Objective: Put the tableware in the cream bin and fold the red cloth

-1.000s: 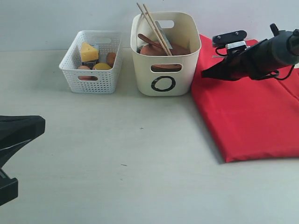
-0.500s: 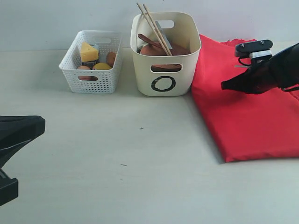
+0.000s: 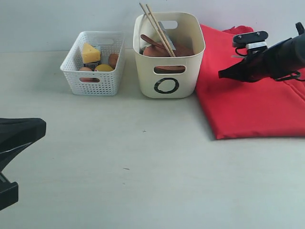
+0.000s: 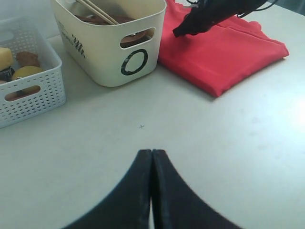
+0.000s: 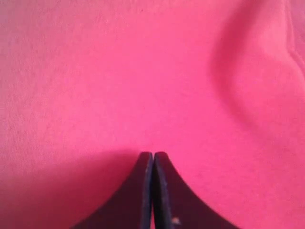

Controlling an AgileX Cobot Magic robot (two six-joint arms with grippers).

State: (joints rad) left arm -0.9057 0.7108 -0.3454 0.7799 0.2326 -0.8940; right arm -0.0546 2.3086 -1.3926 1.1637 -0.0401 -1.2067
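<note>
Pale surface [image 3: 143,181] lies bare at the near side, where the left end effector [image 4: 152,155] hangs with its tips pressed together, empty and well apart from everything. Farther back, the red cloth [image 3: 257,109] lies folded flat, one edge just beside the cream bin [image 3: 190,78], which holds the tableware, chopsticks [image 3: 155,24] sticking up past its rim. The right end effector [image 3: 222,75] is also pressed together, gripping nothing, low over the cloth's far part (whether it touches the fabric I cannot tell). The risk I see is that a dragging tip could rumple or open the fold, or a sweep toward the bin could knock the chopsticks. The cloth lies directly beneath that tip.
</note>
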